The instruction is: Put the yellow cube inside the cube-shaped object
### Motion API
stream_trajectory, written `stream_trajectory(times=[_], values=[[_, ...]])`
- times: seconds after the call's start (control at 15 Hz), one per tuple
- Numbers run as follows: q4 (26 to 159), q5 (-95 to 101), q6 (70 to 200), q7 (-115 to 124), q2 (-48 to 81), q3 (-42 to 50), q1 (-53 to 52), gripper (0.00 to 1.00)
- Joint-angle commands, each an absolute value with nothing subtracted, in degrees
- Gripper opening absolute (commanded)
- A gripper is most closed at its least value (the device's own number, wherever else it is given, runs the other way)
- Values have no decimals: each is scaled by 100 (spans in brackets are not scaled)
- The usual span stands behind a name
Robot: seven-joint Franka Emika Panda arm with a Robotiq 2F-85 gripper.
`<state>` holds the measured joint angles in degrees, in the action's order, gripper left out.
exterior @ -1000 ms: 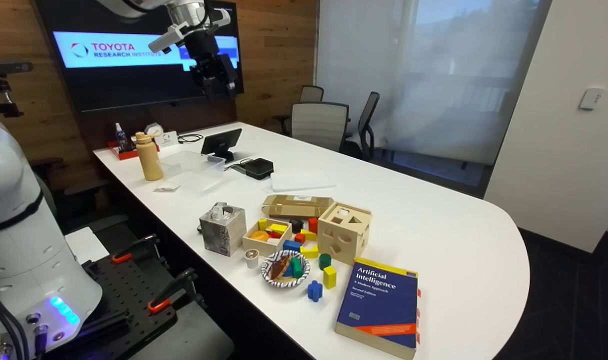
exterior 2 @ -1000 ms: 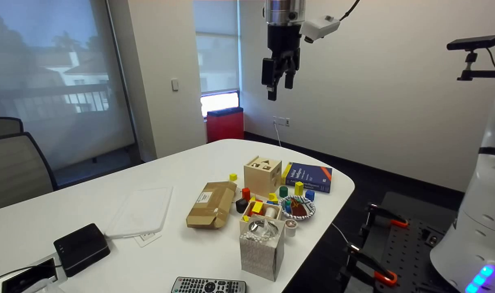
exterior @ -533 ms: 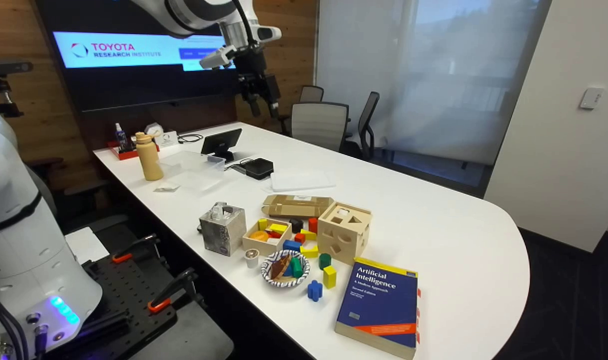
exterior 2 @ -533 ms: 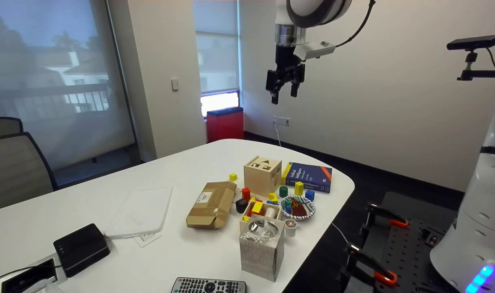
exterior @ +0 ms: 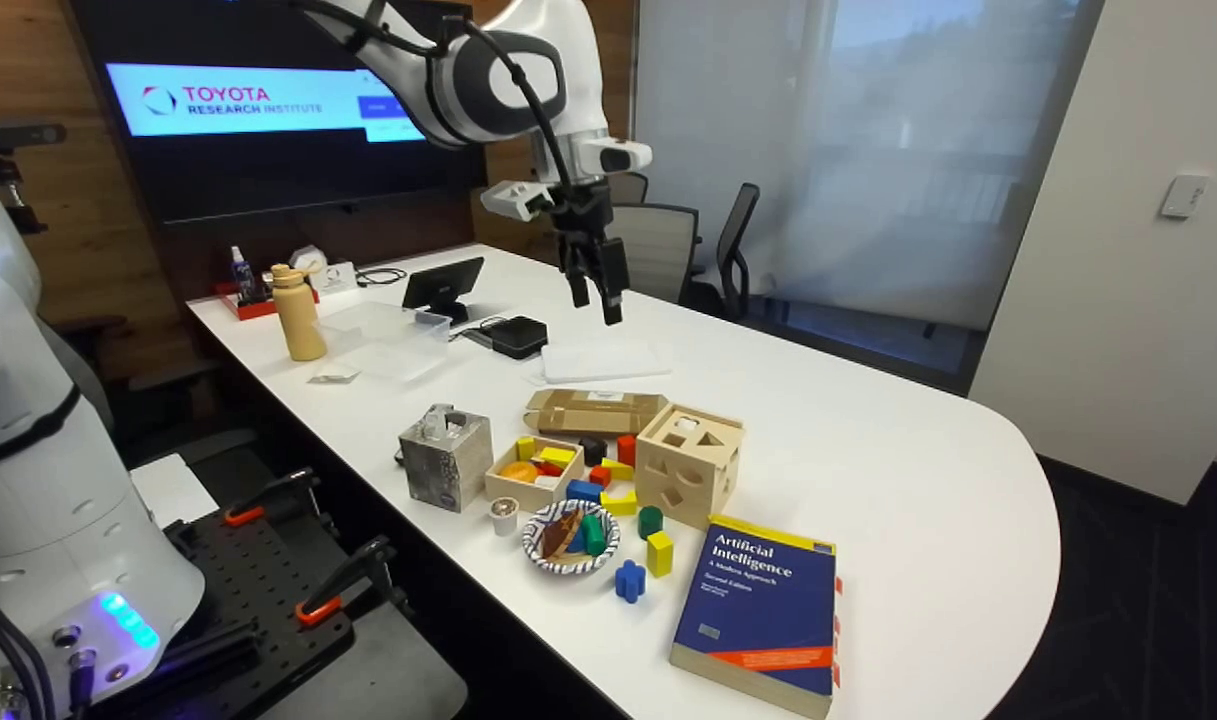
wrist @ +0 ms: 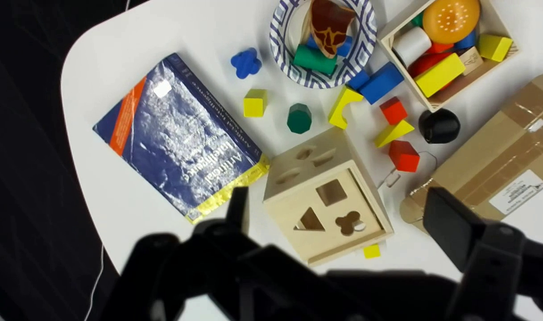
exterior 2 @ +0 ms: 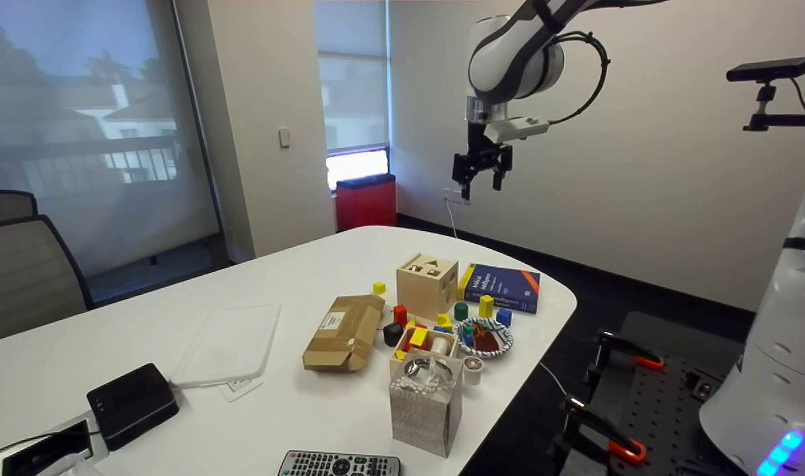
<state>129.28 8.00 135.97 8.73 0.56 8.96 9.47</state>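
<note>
Edge: the white table (exterior: 898, 480) curves round near the blue book (exterior: 758, 610).
Open side: the table reaches far past the small yellow block (exterior 2: 379, 287).
Tight side: a green block (wrist: 299, 118), red block (wrist: 404, 156) and cardboard box (exterior 2: 352, 337) sit near the wooden box (exterior 2: 425, 291).
Gripper (exterior 2: 481, 191): high over the table, fingers spread wide.
Small yellow block: on the table, just beside the wooden box.
Room: big screen (exterior: 268, 170), chair (exterior: 663, 245), dark floor (exterior: 1118, 600).
</note>
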Motion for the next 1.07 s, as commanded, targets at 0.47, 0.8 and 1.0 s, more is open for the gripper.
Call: stream_trajectory(times=[0.47, 0.8, 1.0], values=[[12526, -208, 13723, -74, 1106, 1136, 1260, 100], [12420, -227, 13704, -86, 1207, 1121, 1267, 100], [12149, -236, 13738, -88, 1634, 1111, 1281, 100]])
